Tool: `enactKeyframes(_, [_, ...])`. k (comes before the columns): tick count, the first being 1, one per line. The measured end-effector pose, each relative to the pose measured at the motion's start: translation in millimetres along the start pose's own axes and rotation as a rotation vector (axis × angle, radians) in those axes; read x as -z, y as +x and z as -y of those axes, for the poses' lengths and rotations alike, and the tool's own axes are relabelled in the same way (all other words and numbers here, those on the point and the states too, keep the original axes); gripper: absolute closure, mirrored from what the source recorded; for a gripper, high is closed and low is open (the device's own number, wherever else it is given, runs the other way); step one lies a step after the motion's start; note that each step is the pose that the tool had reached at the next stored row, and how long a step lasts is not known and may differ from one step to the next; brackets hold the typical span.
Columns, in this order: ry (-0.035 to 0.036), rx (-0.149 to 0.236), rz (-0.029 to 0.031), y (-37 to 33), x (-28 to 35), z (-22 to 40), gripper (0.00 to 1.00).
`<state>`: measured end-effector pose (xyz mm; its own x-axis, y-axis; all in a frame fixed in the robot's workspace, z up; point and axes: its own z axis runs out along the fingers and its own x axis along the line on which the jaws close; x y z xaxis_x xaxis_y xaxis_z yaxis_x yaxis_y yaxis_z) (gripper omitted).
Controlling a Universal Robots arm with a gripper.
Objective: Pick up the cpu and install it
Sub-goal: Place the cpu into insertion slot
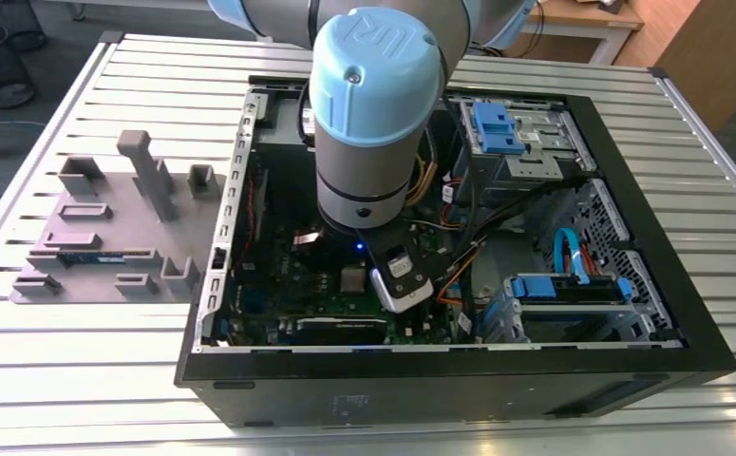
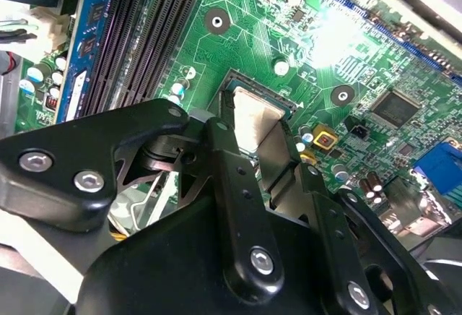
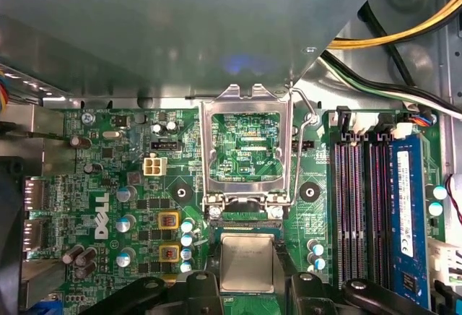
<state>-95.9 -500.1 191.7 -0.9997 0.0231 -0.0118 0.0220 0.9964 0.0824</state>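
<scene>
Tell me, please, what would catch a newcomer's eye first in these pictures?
The big light-blue arm looming over the open computer case on the slatted table strikes first. In the first wrist view, the silvery cpu sits at the hand, next to the socket's raised metal frame on the green board.

board (image 3: 188,123) flat and open around the cpu (image 3: 247,264); raised metal frame (image 3: 247,149) just beside, memory slots (image 3: 354,206), cables (image 3: 390,37) near.

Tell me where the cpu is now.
In the first wrist view, the cpu sits at the gripper, beside the raised metal frame on the green board.
</scene>
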Motion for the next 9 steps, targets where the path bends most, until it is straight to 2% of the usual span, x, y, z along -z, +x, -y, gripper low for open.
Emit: enactKeyframes(9, [-0.001,0.0,0.0004,-0.1,-0.4,-0.1,0.6])
